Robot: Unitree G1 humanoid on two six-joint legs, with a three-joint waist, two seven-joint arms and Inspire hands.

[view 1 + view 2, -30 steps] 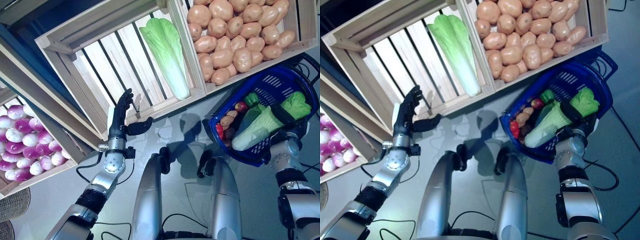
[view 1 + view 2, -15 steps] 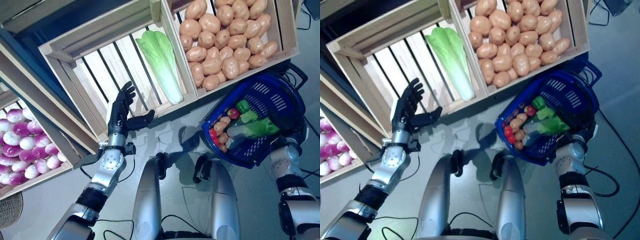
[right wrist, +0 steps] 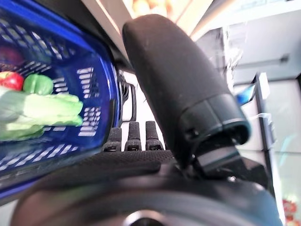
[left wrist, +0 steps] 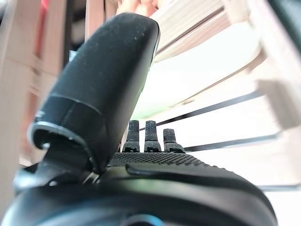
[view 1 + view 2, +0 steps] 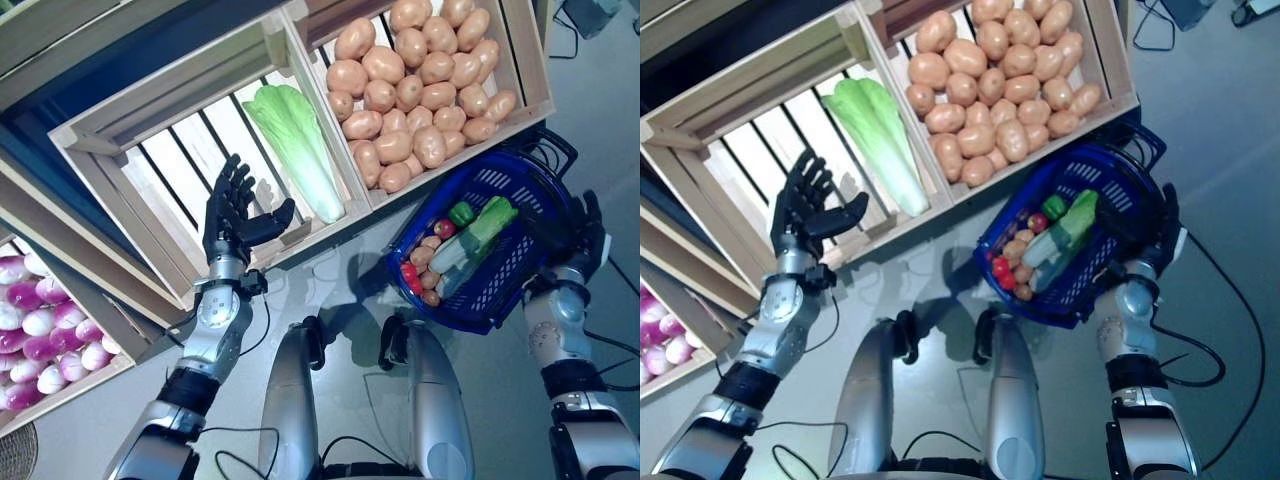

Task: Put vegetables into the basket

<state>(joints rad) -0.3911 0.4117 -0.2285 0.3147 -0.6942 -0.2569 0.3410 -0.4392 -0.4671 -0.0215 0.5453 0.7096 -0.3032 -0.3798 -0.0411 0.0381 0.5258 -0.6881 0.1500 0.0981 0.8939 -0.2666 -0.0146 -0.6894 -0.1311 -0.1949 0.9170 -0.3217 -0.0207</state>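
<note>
Left hand: the left hand (image 5: 232, 215) is raised before the slatted crate (image 5: 160, 175), fingers spread straight, thumb out, holding nothing.
Cabbage: one long green cabbage (image 5: 295, 150) lies in that crate, near the hand but apart from it.
Right hand: the right hand (image 5: 588, 235) is at the far rim of the blue basket (image 5: 520, 290); its fingers are open and do not grip the basket.
Basket: it holds two more cabbages (image 5: 472, 238), a green pepper (image 5: 461, 213), small potatoes and red vegetables.
Potatoes: a heaped crate of potatoes (image 5: 420, 85) stands beside the cabbage crate, above the basket.
Onions: purple onions (image 5: 40, 335) fill a crate at lower left.
</note>
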